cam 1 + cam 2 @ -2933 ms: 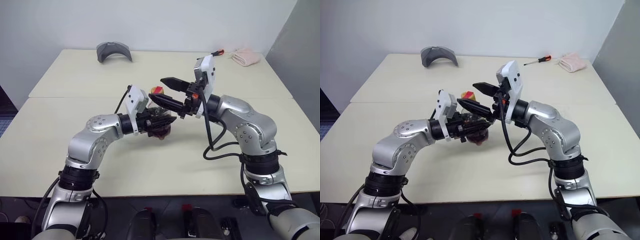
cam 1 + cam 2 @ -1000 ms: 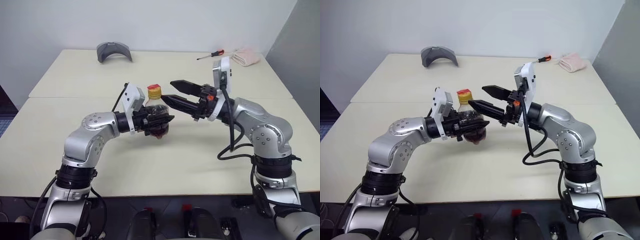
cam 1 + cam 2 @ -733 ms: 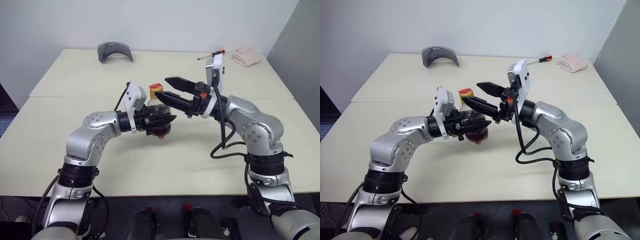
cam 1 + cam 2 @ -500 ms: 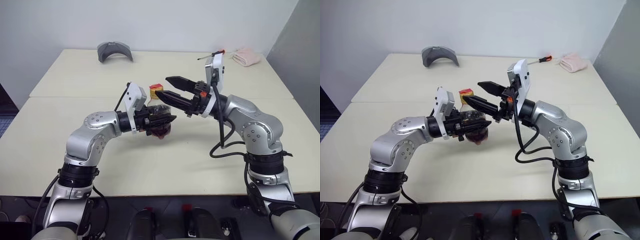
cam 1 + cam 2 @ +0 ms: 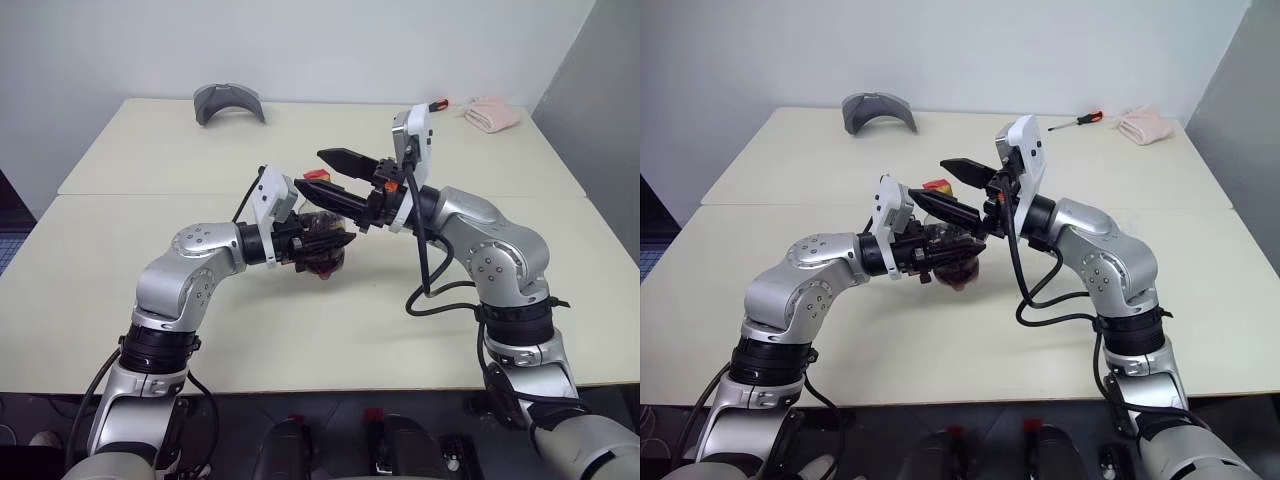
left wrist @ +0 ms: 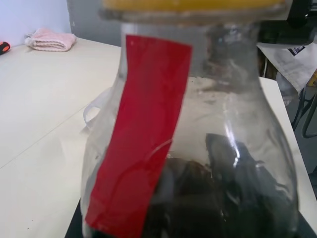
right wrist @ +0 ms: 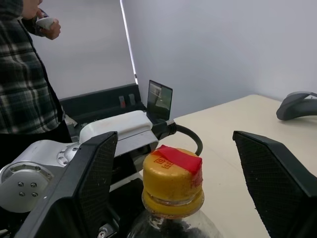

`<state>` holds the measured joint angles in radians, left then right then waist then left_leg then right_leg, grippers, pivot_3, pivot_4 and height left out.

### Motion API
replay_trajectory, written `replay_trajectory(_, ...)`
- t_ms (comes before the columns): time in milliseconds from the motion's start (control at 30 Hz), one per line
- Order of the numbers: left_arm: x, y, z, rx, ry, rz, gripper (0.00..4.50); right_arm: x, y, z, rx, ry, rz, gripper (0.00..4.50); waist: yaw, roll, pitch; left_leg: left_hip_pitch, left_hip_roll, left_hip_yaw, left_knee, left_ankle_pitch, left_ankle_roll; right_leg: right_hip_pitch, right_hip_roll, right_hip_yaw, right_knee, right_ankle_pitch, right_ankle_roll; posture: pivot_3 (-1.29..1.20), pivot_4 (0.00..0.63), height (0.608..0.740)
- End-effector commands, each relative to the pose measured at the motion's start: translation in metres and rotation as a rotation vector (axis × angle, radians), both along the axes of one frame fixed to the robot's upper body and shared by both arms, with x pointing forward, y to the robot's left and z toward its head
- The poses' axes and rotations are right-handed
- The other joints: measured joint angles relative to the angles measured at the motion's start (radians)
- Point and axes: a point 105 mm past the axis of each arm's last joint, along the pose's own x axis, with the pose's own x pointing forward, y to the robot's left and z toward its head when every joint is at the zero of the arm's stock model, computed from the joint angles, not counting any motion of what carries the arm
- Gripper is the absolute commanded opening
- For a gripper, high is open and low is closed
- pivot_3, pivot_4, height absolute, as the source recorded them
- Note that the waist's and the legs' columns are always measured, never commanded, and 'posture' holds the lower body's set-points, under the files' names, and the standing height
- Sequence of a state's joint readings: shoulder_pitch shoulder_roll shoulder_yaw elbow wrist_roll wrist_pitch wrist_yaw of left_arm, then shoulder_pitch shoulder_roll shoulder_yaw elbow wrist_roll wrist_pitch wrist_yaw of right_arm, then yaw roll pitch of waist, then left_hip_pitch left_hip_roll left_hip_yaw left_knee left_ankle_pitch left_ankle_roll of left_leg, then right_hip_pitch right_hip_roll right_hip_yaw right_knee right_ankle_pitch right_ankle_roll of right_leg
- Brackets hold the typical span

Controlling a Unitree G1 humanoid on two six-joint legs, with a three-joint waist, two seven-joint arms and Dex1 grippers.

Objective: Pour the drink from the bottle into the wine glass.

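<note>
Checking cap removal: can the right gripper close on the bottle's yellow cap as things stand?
Probably yes. The right gripper is open with a finger on each side of the yellow cap, nothing between, and the left gripper holds the bottle upright.

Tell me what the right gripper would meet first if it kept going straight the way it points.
Probably the yellow cap of the bottle: it sits between the right gripper's open fingers, just ahead. The left gripper holds that bottle.

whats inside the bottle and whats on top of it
Inside the bottle sits dark brown drink, filling only the lower body. On top is a yellow cap with a red strip across it. The bottle's very bottom is hidden by the left end effector.
</note>
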<state>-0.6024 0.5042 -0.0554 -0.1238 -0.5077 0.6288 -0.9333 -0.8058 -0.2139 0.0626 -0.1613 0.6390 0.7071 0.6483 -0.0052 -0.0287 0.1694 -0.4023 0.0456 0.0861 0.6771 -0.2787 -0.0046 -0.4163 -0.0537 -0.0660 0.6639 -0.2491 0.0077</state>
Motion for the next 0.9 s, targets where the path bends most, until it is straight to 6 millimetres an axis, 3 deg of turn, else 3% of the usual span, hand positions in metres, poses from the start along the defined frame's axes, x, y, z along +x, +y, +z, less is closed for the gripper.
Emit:
replay_trajectory(33, -0.008, -0.008, 0.016, -0.019, -0.061, -0.048, 1.85, 0.001, -0.001, 0.013, 0.015, -0.061, -0.017, 3.98, 0.000, 0.000, 0.000, 0.000, 0.000, 0.000, 0.000, 0.000, 0.000, 0.000, 0.000, 0.000, 0.000, 0.000, 0.000, 0.00, 0.150, 0.740)
replay_trajectory(500, -0.007, -0.007, 0.020, -0.026, -0.064, -0.052, 1.85, 0.007, -0.012, 0.009, -0.009, -0.062, -0.054, 3.98, 0.000, 0.000, 0.000, 0.000, 0.000, 0.000, 0.000, 0.000, 0.000, 0.000, 0.000, 0.000, 0.000, 0.000, 0.000, 0.00, 0.150, 0.740)
replay_trajectory(900, -0.005, 0.000, 0.020, -0.011, -0.066, -0.037, 1.85, 0.002, -0.038, 0.003, -0.056, -0.041, -0.078, 3.98, 0.000, 0.000, 0.000, 0.000, 0.000, 0.000, 0.000, 0.000, 0.000, 0.000, 0.000, 0.000, 0.000, 0.000, 0.000, 0.00, 0.150, 0.740)
